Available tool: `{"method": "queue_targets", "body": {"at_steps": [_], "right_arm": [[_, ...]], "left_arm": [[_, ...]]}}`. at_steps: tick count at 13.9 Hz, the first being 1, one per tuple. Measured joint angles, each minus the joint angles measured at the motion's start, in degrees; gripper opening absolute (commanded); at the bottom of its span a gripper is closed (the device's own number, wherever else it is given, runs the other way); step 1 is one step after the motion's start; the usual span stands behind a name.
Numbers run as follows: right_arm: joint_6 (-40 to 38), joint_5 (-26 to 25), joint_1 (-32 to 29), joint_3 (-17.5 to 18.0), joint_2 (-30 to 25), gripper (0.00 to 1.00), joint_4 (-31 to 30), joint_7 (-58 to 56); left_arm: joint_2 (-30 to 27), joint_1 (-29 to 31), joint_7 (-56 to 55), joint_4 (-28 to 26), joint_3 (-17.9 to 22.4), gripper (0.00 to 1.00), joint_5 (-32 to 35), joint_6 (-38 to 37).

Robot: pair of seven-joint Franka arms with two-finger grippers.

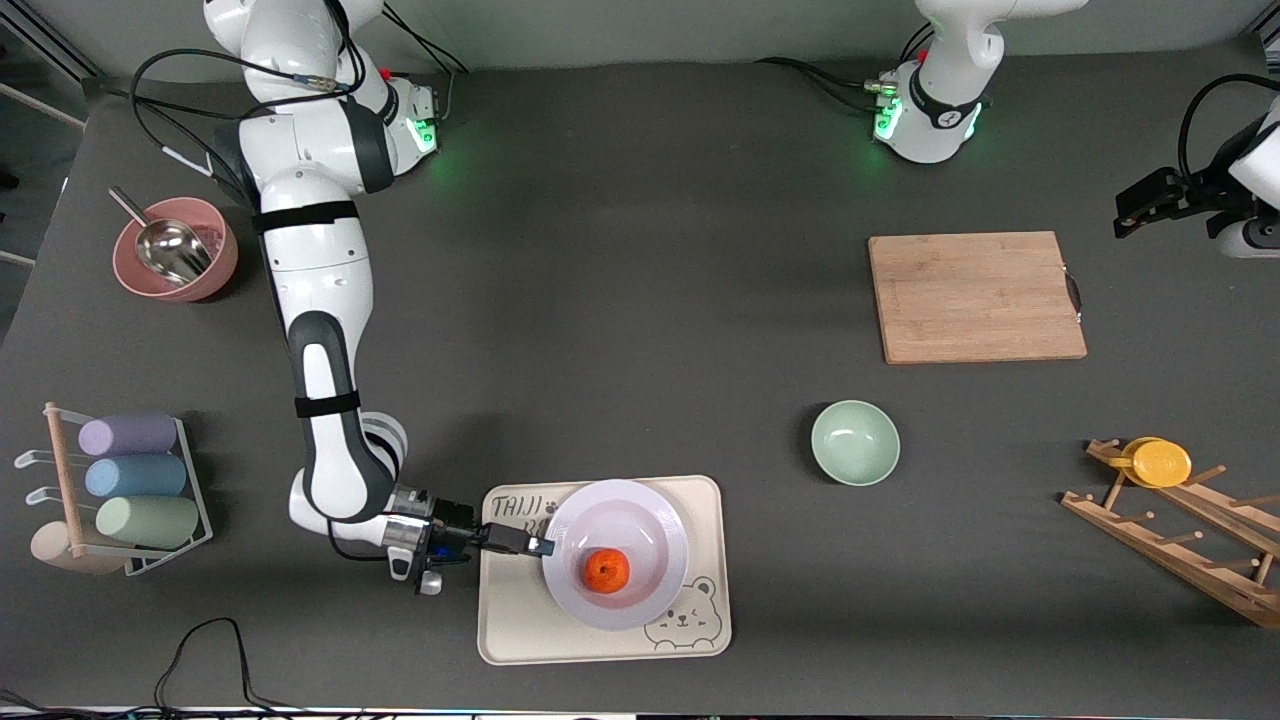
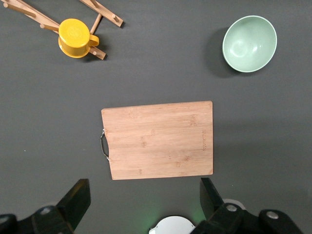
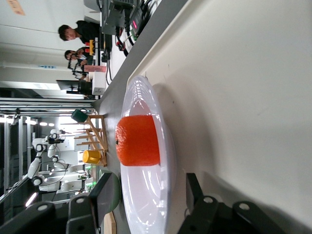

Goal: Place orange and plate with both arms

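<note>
The orange [image 1: 606, 570] lies in the well of the white plate [image 1: 650, 510], which rests on the cream bear tray [image 1: 510, 620] near the front camera. My right gripper [image 1: 540, 546] is low at the plate's rim on the side toward the right arm's end. It is open, with one finger above the rim and one below, neither touching it. The right wrist view shows the orange [image 3: 138, 141], the plate [image 3: 146, 97] and my right gripper [image 3: 148, 195] astride the rim. My left gripper [image 1: 1135, 212] waits open and empty, high over the table by the cutting board; it shows open in the left wrist view [image 2: 145, 200].
A wooden cutting board [image 1: 975, 297] and a mint-green bowl [image 1: 855, 443] lie toward the left arm's end. A wooden rack with a yellow cup [image 1: 1160, 462] stands there too. A pink bowl with a scoop [image 1: 175, 250] and a cup rack [image 1: 130, 475] are at the right arm's end.
</note>
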Motion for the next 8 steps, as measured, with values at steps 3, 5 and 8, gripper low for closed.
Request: {"method": "queue_targets", "body": {"at_steps": [3,5,8], "right_arm": [[-0.01,-10.0,-0.36,-1.85,-3.18,0.77,2.4,7.32],[-0.18,-21.46,-0.55,-2.94,-6.37,0.82,2.85,10.09],[-3.98,-39.94,-0.79,-3.15,-12.87,1.0,3.25,14.93]], "left_arm": [[-0.21,0.0,0.0,0.14,-0.03,1.0,0.0,0.02],[-0.76,0.0,0.0,0.29,-0.03,1.0,0.0,-0.09],[-2.07,0.0,0.0,0.4,-0.12,1.0,0.0,-0.26]]}}
